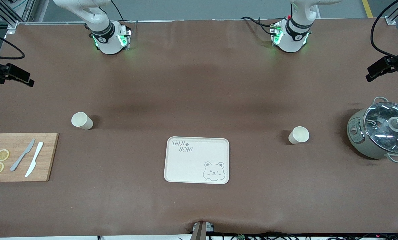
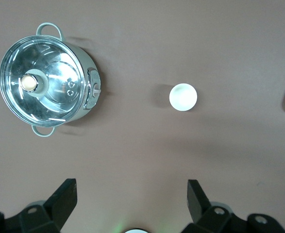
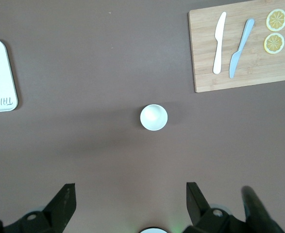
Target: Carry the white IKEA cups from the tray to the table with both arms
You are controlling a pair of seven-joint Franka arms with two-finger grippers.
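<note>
The left gripper [image 2: 132,199] hangs high over bare brown table, its black fingers spread wide with nothing between them. Below and ahead of it stands one white cup [image 2: 183,96], a smooth, slightly tapered tumbler seen mouth-up. Near that cup, toward the left arm's end of the table, sits a grey-green cooking pot [image 2: 47,80] with loop handles and a shiny glass lid with a round knob.

The right gripper [image 3: 131,199] likewise hangs over bare table with its fingers wide apart and empty. Ahead of it stands the other white cup [image 3: 154,117], upright and round-rimmed. Near it, toward the right arm's end, lies a bamboo cutting board [image 3: 244,73] bearing a white knife [image 3: 219,42], a grey knife [image 3: 241,47] and two lemon slices [image 3: 275,31].

Between the cups, nearer the front camera, lies the matte cream bear-printed tray [image 1: 197,160], rectangular with rounded corners.
</note>
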